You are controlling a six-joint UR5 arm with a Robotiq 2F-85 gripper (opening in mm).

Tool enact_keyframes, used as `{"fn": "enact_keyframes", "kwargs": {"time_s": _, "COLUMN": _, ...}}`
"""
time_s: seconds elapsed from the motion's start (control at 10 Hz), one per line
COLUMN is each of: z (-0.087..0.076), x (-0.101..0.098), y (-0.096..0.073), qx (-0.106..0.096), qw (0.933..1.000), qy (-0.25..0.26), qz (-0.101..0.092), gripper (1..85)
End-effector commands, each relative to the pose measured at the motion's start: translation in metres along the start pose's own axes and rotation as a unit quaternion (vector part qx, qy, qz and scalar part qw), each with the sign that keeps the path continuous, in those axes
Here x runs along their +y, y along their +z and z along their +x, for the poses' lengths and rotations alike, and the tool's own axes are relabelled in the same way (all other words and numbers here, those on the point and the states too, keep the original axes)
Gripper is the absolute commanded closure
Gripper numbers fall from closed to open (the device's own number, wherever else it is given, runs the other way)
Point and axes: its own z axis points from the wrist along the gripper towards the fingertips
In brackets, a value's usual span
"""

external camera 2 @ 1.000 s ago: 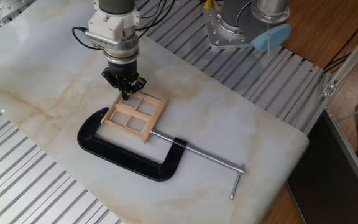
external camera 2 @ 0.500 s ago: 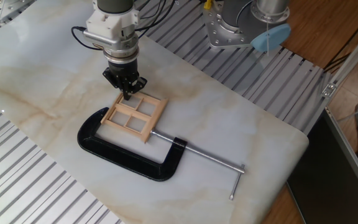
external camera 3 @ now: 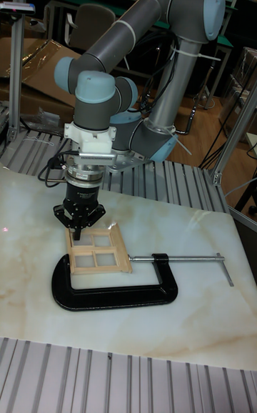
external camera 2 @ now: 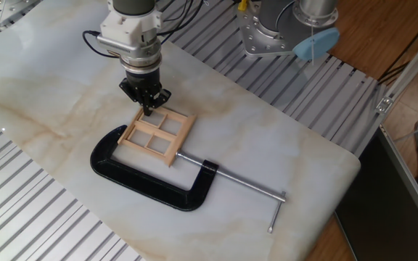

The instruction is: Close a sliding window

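- We see a pale marble-patterned table top (external camera 2: 267, 138) with tan veins, resting on ribbed metal rails in a workshop.
- The sliding window (external camera 2: 157, 135) lies flat near the table's middle, a small rectangle of pale bare wood whose cross bars make four panes.
- The gripper (external camera 2: 147, 109) points straight down at the window's far edge, its dark fingertips drawn close together; we cannot tell whether they touch the wood or pinch it.
- A black metal C-clamp (external camera 2: 147, 181) lies flat around the window, curving past its near side, and its long steel screw (external camera 2: 231, 176) meets the frame's right corner.
- In the tall fixed view, the grey arm (external camera 3: 143, 13) with light blue joint caps arches high over the table, then folds down to a vertical wrist above the window (external camera 3: 96, 247).
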Motion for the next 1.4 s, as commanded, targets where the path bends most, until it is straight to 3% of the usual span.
{"fn": "enact_keyframes", "kwargs": {"time_s": 0.0, "z": -0.0021, "x": -0.0014, "y": -0.0012, "qx": -0.005, "qw": 1.0000, "qy": 0.000, "qz": -0.001, "gripper": 85.0}}
{"fn": "enact_keyframes", "kwargs": {"time_s": 1.3, "z": -0.0040, "x": 0.0011, "y": 0.0008, "qx": -0.012, "qw": 0.9999, "qy": -0.005, "qz": -0.010, "gripper": 85.0}}
